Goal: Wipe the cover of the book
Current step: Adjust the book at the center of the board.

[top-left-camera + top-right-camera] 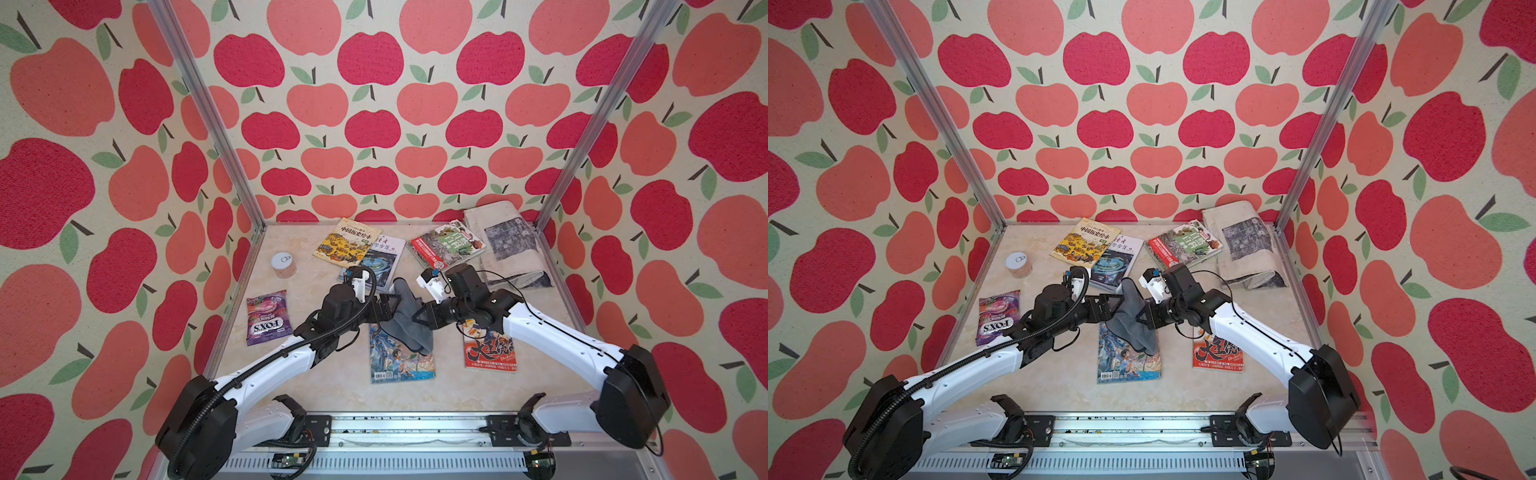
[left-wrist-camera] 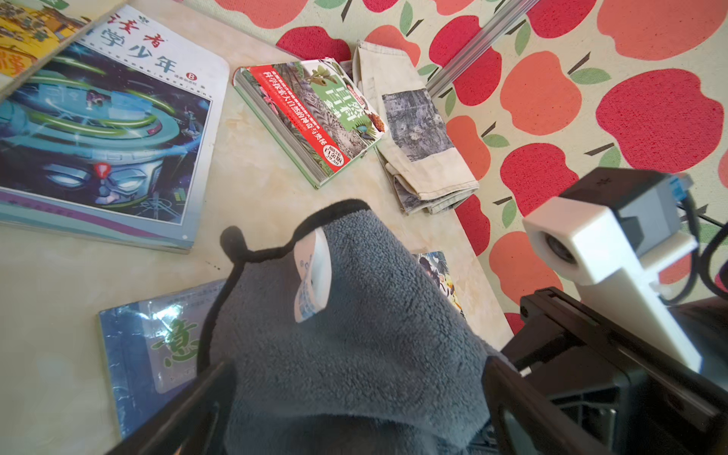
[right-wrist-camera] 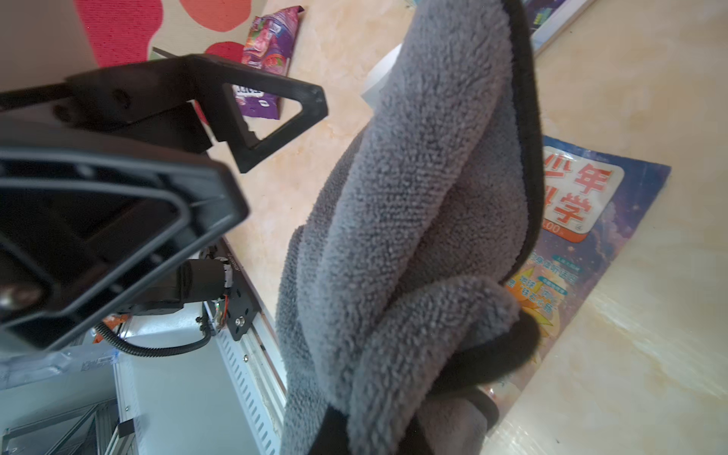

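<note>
The book lies flat on the surface, cover up. The cloth hangs over its far end, and the cloth's lower folds rest on the cover.

The right pincer is clenched on the bunched upper part of the cloth, above the book's far right corner. The left pincer is spread wide with a jaw on either side of the hanging cloth, gripping nothing.

The cloth looks light, fleecy and quite limp. It folds over itself and will trail wherever it is dragged. A hold on the gathered top, near the black binding, should leave a loose pad of fabric below to press flat.

The book seems a thin, glossy paperback. It is probably light and slippery enough to skate across the smooth surface under a stroke. Pinning a bare corner with the free pincer would likely steady it.

Two containers sit well to the left of the book. The tub, farther back, has its lid on, so its contents cannot be told. The sweet bag lies nearer and looks sealed and full.
</note>
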Controlling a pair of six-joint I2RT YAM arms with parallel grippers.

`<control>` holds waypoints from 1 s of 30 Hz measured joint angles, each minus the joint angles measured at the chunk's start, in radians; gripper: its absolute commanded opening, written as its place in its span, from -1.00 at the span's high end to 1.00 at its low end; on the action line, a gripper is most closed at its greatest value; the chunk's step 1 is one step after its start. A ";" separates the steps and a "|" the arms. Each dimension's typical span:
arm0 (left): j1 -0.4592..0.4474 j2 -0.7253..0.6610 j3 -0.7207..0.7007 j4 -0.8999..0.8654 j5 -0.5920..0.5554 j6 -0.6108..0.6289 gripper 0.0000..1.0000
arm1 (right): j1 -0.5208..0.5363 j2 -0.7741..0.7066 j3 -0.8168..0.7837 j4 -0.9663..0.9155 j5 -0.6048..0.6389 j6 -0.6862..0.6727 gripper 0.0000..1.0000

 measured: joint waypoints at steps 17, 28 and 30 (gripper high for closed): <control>0.149 -0.143 -0.214 -0.090 -0.151 -0.231 -0.99 | 0.109 0.658 0.465 -0.072 0.325 0.036 1.00; 0.208 -0.138 -0.265 -0.071 -0.143 -0.298 -0.99 | 0.134 0.724 0.527 -0.021 0.243 0.092 1.00; 0.208 -0.091 -0.271 -0.037 -0.133 -0.307 -0.99 | 0.118 0.700 0.487 0.000 0.232 0.092 1.00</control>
